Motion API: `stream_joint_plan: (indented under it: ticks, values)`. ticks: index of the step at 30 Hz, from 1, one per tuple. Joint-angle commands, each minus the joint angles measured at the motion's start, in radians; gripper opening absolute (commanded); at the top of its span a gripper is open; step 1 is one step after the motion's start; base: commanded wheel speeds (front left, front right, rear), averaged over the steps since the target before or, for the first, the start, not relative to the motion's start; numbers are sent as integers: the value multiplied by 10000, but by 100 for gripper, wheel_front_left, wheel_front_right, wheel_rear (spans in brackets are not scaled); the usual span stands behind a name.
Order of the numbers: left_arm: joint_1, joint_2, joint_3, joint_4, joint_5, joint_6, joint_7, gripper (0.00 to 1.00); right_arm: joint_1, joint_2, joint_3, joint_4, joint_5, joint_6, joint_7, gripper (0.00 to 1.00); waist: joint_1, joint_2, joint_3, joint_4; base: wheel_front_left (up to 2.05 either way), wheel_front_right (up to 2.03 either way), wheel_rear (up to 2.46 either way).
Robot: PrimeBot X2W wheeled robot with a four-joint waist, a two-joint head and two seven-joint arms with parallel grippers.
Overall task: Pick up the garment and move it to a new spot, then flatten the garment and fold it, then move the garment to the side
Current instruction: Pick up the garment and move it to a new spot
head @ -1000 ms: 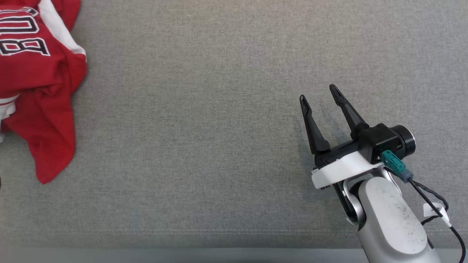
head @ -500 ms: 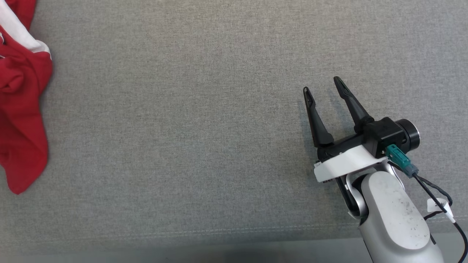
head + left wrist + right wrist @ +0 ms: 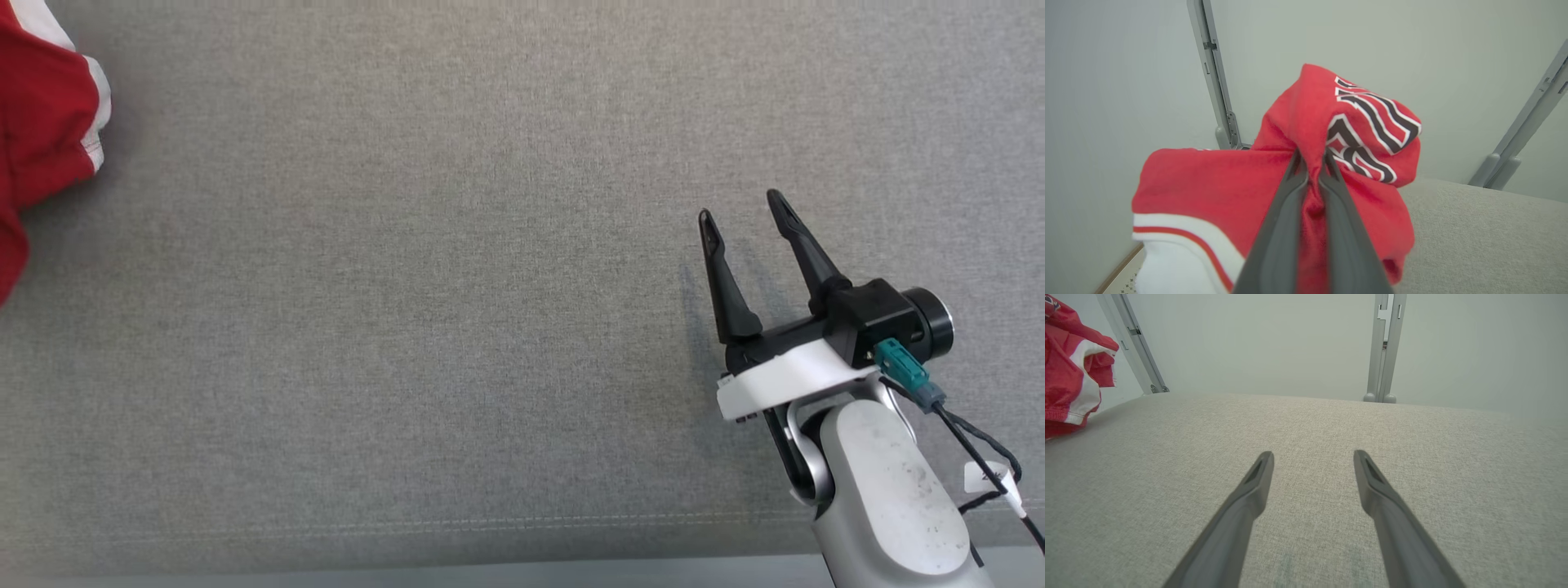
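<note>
At the left edge of the bench [image 3: 408, 286], your left gripper [image 3: 1311, 157] now clamps the garment [image 3: 41, 122] (open a second ago), so lift; right gripper [image 3: 740, 206] waits, spread.

one red garment [image 3: 1216, 183], two sets of jaws, one grey fabric surface [image 3: 408, 286]

Left gripper [image 3: 1311, 157] fingers [image 3: 1282, 228] closed (now pinching garment [image 3: 1216, 183]); garment lifted, bunched.

Soft, even light is washing the grey woven fabric surface [image 3: 408, 286], leaving faint shadows; wide-angle wrist views are tilting pale metal posts [image 3: 1214, 77].
</note>
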Motion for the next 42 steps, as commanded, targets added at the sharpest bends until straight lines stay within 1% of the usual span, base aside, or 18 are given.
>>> stream_joint_plan:
  ticks: [1,6,10,16,20,23,26,28,31,33,36,39,40,42]
  values:
    - [-61,41,-53,-184,183,115,-187,0,198,-27,-8,10,43,-3,-40,100,0,-1,-389,8,0,0,0]
    - [367,77,-260,-1075,713,608,-783,0,469,-27,-94,-33,186,-3,-40,100,0,-1,-948,-97,0,0,0]
    - [828,-36,-482,-2297,1046,1083,-935,0,717,-29,-265,-89,232,-3,-42,100,0,-1,-1353,-191,0,0,0]
    - [1915,-433,-940,-4720,1249,1739,-639,0,1053,-29,-513,-184,308,-3,-40,100,0,-1,-1792,-391,0,0,0]
    - [2608,-764,-1247,-6162,1282,2160,-403,0,1160,-33,-570,-272,330,-3,-40,100,0,-1,-1873,-582,0,0,0]
    - [2992,-1135,-1615,-7081,1323,2369,-314,0,1161,-27,-638,-352,365,-3,-40,100,0,-1,-1863,-733,0,0,0]
    - [3223,-1598,-2064,-7679,1367,2475,-234,0,1102,-29,-657,-419,426,-3,-40,100,0,-1,-1816,-987,0,0,0]
    - [3270,-1893,-2397,-7850,1382,2496,-140,0,1042,-27,-647,-470,472,-3,-40,100,0,-1,-1752,-1195,0,0,0]
    - [3206,-2340,-2935,-7793,1427,2381,4,0,1000,-29,-630,-531,563,-3,-42,100,0,-1,-1642,-1557,0,0,0]
    - [2978,-2741,-3420,-7426,1492,2280,201,0,957,-27,-600,-568,663,-3,-42,100,0,-1,-1455,-1929,0,0,0]
    - [2810,-3118,-3859,-6815,1577,2172,302,0,931,-27,-572,-585,771,-3,-40,100,0,-1,-1229,-2304,0,0,0]
    - [2629,-3490,-4177,-5926,1541,1990,329,0,944,-27,-569,-596,896,-3,-42,100,0,-1,-1030,-2636,0,0,0]
    - [2629,-3490,-4177,-5926,1541,1990,329,0,944,-27,-569,-596,896,-3,-42,100,0,-1,-1030,-2636,0,0,0]
    - [2463,-3731,-4352,-5201,1492,1814,340,0,939,-25,-538,-586,976,-3,-40,100,0,-1,-923,-2821,0,0,0]
